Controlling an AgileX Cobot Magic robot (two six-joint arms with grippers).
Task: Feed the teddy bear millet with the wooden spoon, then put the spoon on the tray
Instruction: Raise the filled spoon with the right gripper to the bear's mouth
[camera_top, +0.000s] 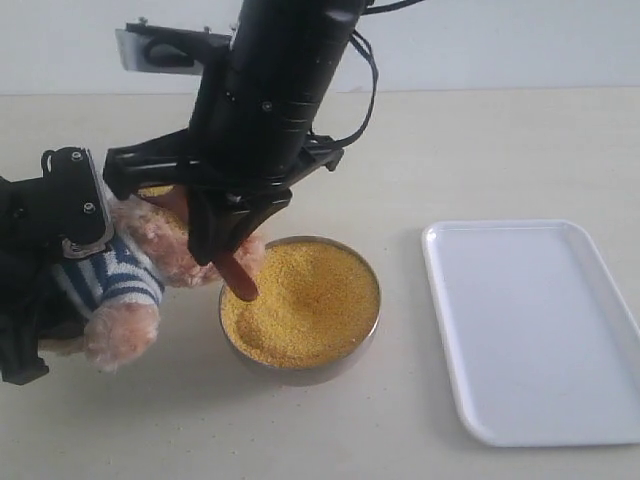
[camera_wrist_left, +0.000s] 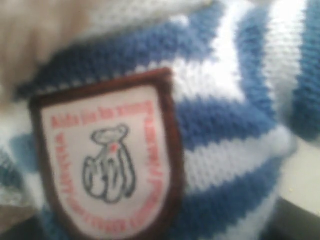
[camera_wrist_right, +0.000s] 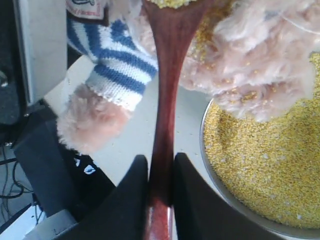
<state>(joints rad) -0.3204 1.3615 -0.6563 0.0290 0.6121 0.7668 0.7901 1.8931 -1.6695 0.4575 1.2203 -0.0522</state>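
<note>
My left gripper (camera_top: 62, 262) is shut on the teddy bear (camera_top: 130, 265) at the left, leaning it toward the metal bowl (camera_top: 300, 372). The left wrist view shows its striped shirt (camera_wrist_left: 225, 125) and chest badge (camera_wrist_left: 105, 160); the dark, blurred jaw tips show at the bottom corners. My right gripper (camera_wrist_right: 160, 159) is shut on the wooden spoon (camera_wrist_right: 167, 90), just left of the bowl. The spoon's oval end carries millet up by the bear's furry face (camera_wrist_right: 250, 55); its handle end (camera_top: 240, 278) juts over the heaped millet (camera_top: 305, 300). Loose grains cling to the fur.
The white tray (camera_top: 530, 330) lies flat on the beige table (camera_top: 480, 150) to the right of the bowl, with nothing on it. The right arm (camera_top: 280, 90) reaches down from the top middle, hiding most of the bear's head.
</note>
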